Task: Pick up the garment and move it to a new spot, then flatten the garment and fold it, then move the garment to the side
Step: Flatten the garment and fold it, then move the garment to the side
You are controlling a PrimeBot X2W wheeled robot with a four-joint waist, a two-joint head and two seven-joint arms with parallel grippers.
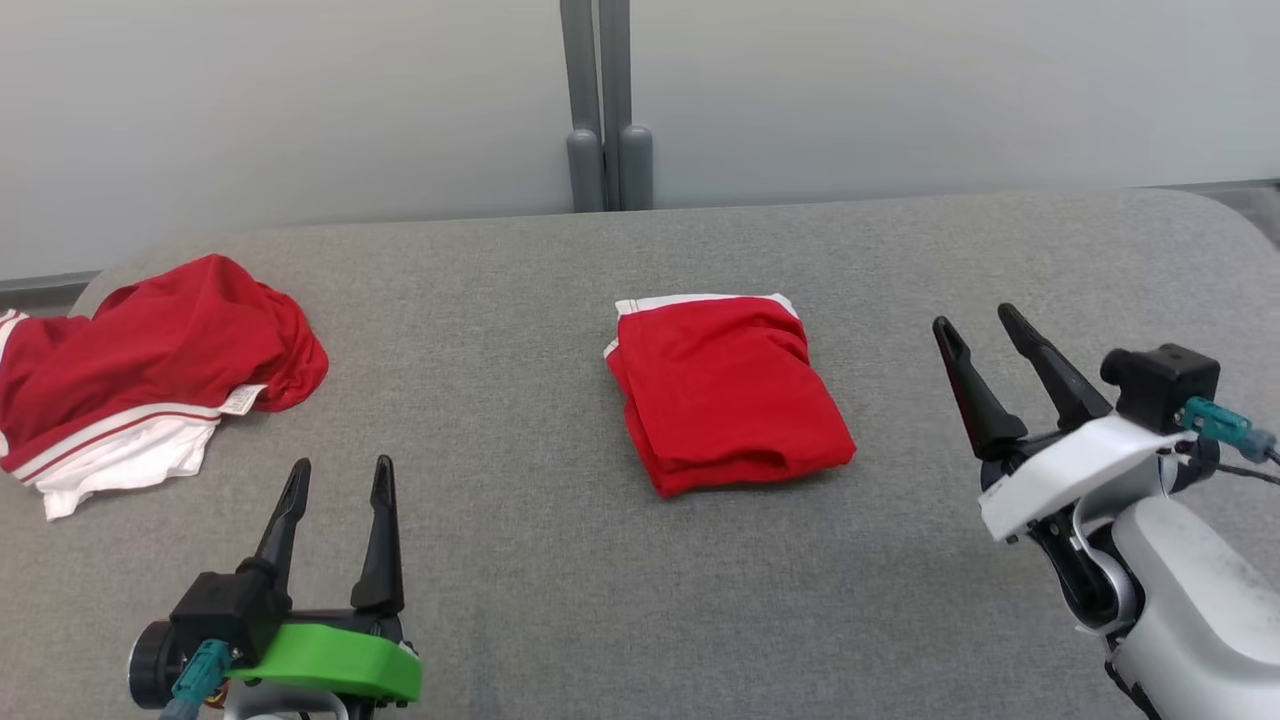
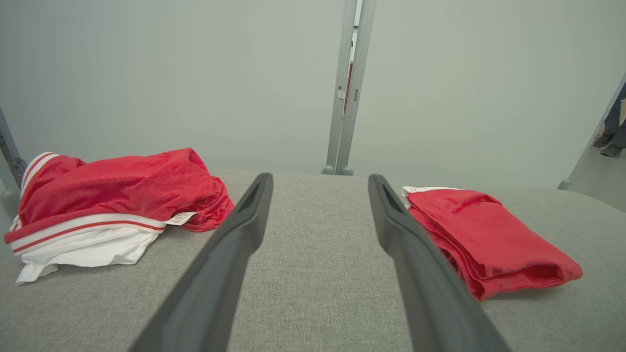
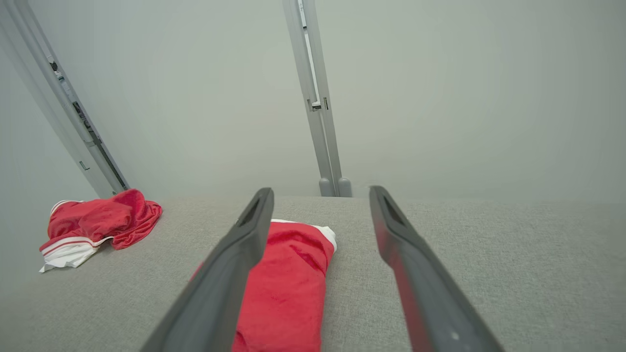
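Note:
A red garment (image 1: 725,390) with a white band lies folded into a compact rectangle in the middle of the grey cloth-covered table (image 1: 520,560). In the left wrist view the folded garment (image 2: 489,234) lies to the right of the fingers. In the right wrist view the folded garment (image 3: 288,283) is partly behind the left finger. My left gripper (image 1: 342,465) is open at the lower left, holding nothing, well short of the garment. My right gripper (image 1: 973,318) stands open to the right of it, also holding nothing. Both wrist views, left gripper (image 2: 320,178) and right gripper (image 3: 321,190), show the jaws spread.
A second red and white garment (image 1: 160,360) lies crumpled at the table's far left edge. A grey post (image 1: 605,110) stands against the pale wall behind the table. The table's back corners are rounded. A person's feet (image 2: 609,144) show far right in the left wrist view.

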